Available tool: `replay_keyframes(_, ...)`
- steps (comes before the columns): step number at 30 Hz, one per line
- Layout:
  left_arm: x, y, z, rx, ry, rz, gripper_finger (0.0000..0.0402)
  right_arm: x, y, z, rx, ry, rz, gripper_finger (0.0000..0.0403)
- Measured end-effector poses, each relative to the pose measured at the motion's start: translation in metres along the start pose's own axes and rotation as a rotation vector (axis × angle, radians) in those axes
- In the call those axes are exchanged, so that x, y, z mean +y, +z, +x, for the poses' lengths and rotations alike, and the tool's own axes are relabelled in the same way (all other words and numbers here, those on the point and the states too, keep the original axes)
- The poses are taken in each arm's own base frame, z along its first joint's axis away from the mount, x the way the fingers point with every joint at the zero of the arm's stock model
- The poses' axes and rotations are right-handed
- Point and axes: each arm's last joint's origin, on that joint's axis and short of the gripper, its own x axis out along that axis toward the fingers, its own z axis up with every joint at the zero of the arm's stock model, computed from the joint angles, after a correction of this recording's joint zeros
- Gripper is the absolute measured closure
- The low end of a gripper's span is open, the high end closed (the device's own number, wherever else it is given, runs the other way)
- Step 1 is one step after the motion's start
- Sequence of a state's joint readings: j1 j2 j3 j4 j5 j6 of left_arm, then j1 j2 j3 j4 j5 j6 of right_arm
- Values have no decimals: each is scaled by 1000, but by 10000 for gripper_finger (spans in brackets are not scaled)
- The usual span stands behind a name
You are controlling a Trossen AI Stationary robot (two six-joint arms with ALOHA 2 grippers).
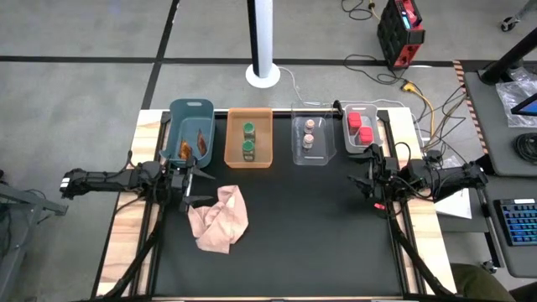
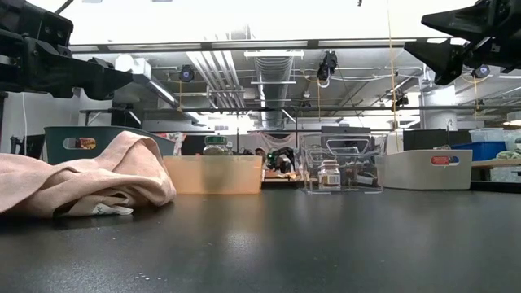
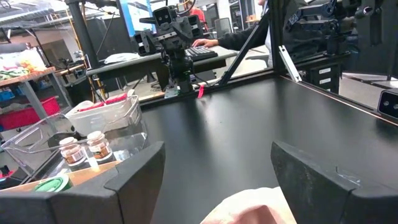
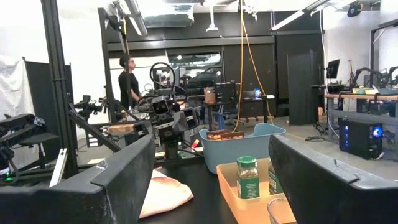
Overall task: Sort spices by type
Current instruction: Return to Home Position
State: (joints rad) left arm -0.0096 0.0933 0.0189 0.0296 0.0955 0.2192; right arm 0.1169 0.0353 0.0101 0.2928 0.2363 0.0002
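Right gripper (image 4: pixel 211 142), fingers spread wide, facing across a black table (image 4: pixel 202 183).
Beyond it: a green-capped jar (image 4: pixel 247 177) in an orange bin (image 4: pixel 227 186), a blue bin (image 4: pixel 231 152), a pink cloth (image 4: pixel 165 193), a person (image 4: pixel 129 84) standing far off.

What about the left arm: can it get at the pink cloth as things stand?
Probably yes. The left gripper hangs open just above and beside the pink cloth, which lies loose in the open, with nothing on it or between them.

Black table (image 1: pixel 294 239); four bins (image 1: pixel 249 111); pink cloth (image 1: pixel 220 220)
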Motion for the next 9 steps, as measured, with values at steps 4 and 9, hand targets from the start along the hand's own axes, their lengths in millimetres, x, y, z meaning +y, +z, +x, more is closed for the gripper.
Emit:
replay_keyframes(4, 0, 0, 0, 0, 0, 0, 125, 0, 0, 0, 0, 0, 0, 97)
replay_keyframes(9, 0, 0, 0, 0, 0, 0, 125, 0, 0, 0, 0, 0, 0, 85)
